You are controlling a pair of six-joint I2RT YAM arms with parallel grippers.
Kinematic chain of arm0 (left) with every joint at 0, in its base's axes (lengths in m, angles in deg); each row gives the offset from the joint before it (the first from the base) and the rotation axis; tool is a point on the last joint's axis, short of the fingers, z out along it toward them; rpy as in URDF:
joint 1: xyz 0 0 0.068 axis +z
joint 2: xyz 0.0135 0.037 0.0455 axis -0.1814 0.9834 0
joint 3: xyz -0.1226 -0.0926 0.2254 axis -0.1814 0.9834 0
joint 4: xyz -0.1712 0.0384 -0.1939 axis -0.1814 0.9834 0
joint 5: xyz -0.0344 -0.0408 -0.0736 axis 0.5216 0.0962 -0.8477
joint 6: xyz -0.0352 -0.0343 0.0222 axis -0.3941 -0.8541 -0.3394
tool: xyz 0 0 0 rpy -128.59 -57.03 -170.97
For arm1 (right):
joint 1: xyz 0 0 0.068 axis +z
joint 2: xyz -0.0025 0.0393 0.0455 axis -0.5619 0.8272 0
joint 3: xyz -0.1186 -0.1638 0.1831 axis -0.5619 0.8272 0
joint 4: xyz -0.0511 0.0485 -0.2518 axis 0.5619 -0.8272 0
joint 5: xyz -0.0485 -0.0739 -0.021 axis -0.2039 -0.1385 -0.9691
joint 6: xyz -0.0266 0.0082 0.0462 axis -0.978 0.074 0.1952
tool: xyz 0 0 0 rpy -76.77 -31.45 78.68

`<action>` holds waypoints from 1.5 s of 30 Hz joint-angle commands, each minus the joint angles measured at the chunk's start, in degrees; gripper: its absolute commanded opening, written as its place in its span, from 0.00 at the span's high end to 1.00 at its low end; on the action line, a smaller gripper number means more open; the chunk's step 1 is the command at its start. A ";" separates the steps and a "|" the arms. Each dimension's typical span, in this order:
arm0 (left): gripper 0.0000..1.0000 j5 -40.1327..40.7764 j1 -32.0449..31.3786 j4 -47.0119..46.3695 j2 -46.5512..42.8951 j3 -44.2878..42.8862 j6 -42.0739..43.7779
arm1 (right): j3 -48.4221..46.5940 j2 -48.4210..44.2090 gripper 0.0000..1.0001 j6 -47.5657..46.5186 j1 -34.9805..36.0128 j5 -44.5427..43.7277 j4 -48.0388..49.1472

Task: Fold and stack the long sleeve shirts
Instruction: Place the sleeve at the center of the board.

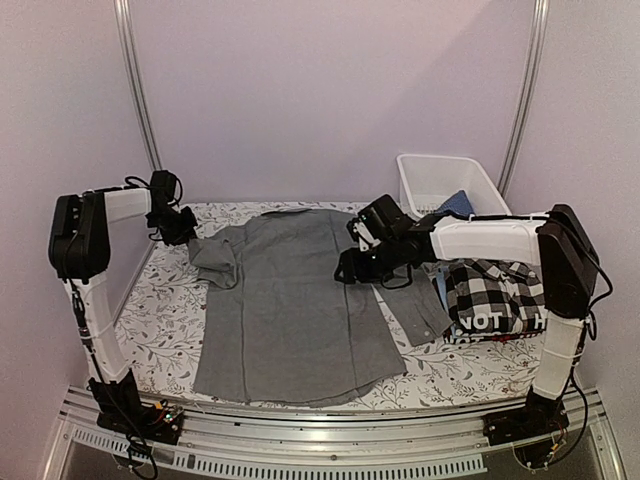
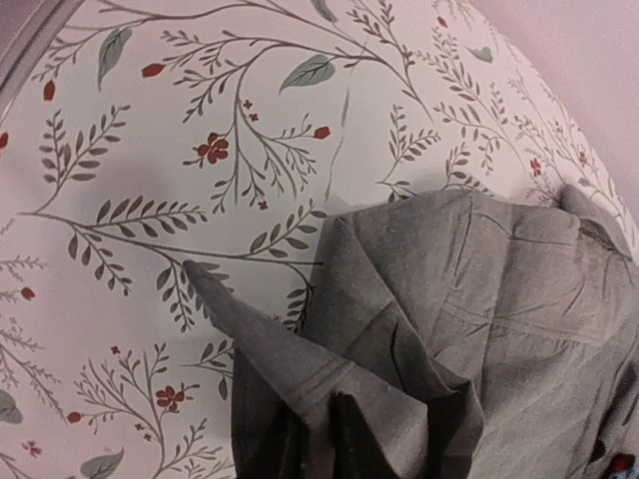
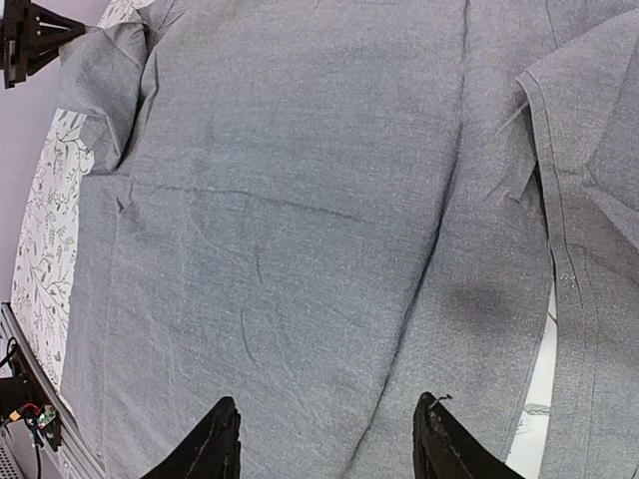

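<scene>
A plain grey button-up shirt [image 1: 290, 300] lies spread flat on the flowered tablecloth [image 1: 160, 320]. My left gripper [image 1: 185, 228] is at the shirt's left sleeve, near the collar end. In the left wrist view the sleeve cloth [image 2: 300, 369] is bunched and pulled up into a peak, with my left gripper [image 2: 319, 449] shut on it and mostly hidden by the folds. My right gripper [image 1: 348, 270] hovers over the shirt's right side. In its own view it [image 3: 327, 439] stands open above the grey cloth [image 3: 300, 200], holding nothing. The right sleeve [image 1: 415, 315] lies flat.
A folded black-and-white checked shirt [image 1: 495, 285] sits on a dark one lettered "NOT" [image 1: 485, 322] at the right edge. A white basket [image 1: 440, 170] at the back right holds a dark blue cloth [image 1: 458, 203]. Metal frame posts stand at both back corners.
</scene>
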State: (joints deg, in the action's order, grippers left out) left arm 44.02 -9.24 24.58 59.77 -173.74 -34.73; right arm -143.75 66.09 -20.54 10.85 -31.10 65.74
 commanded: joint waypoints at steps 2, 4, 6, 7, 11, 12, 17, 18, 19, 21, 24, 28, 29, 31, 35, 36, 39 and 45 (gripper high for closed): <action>1.00 -1.20 -0.95 0.11 -3.64 -0.35 1.64 | 1.27 -3.26 0.43 0.58 0.75 -1.47 1.14; 1.00 -1.19 -2.93 -0.34 -7.31 1.14 2.74 | 1.61 -3.93 0.44 0.71 0.92 -1.91 1.53; 1.00 -0.70 -5.44 -0.33 -10.12 2.42 3.92 | 2.51 -4.68 0.44 0.71 1.09 -2.33 2.62; 1.00 -0.40 -6.81 -0.25 -11.52 3.15 4.33 | 3.02 -5.43 0.44 0.89 1.10 -2.59 3.37; 1.00 -0.34 -12.67 -0.35 -15.82 6.56 4.96 | 5.77 -7.73 0.43 1.33 1.19 -3.91 6.84; 1.00 -0.95 -14.38 -0.49 -16.67 7.44 4.94 | 6.39 -8.35 0.43 1.53 1.19 -4.06 7.83; 1.00 -0.06 -25.09 -1.97 -19.20 12.32 4.95 | 10.59 -11.44 0.42 1.60 1.38 -4.43 14.79; 0.99 0.33 -27.10 -2.48 -19.18 13.48 4.95 | 11.70 -12.65 0.43 1.53 1.49 -4.60 16.60; 0.95 0.65 -29.15 -2.93 -19.07 14.91 5.02 | 12.93 -13.76 0.43 1.16 1.73 -4.86 18.72; 0.89 1.33 -32.34 -3.83 -18.55 16.71 5.45 | 15.52 -16.67 0.43 -0.27 2.33 -5.52 24.95; 0.68 1.83 -35.61 -4.59 -17.62 18.49 5.98 | 18.11 -20.49 0.41 -4.02 2.95 -5.57 31.36; 0.51 1.49 -36.61 -5.06 -18.76 18.99 5.68 | 17.59 -21.88 0.24 -8.28 2.95 -5.75 34.66; 0.51 1.32 -36.67 -5.25 -19.54 19.11 5.41 | 17.79 -22.22 0.10 -9.06 2.95 -5.80 35.55; 0.50 2.48 -36.59 -5.07 -21.23 19.30 4.99 | 19.18 -23.29 0.01 -10.30 2.95 -7.37 38.89; 0.48 6.00 -35.91 -3.65 -24.00 19.67 4.82 | 20.76 -25.30 0.01 -9.06 1.58 -11.45 40.86; 0.48 5.89 -35.31 -3.58 -24.19 19.89 4.78 | 20.91 -25.51 0.01 -7.81 0.64 -10.40 40.88; 0.48 3.61 -33.22 -1.96 -23.35 20.05 4.65 | 21.02 -25.27 0.01 -5.20 -2.17 0.25 41.12; 0.48 -4.01 -28.72 -3.58 -22.35 22.55 5.06 | 25.39 -25.95 0.01 -4.25 -2.87 4.56 44.64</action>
State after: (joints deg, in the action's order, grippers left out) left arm 45.88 -40.99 21.24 36.63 -152.99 -29.96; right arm -122.00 42.05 -26.07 7.96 -31.66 106.41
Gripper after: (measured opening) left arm 0.524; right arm 0.989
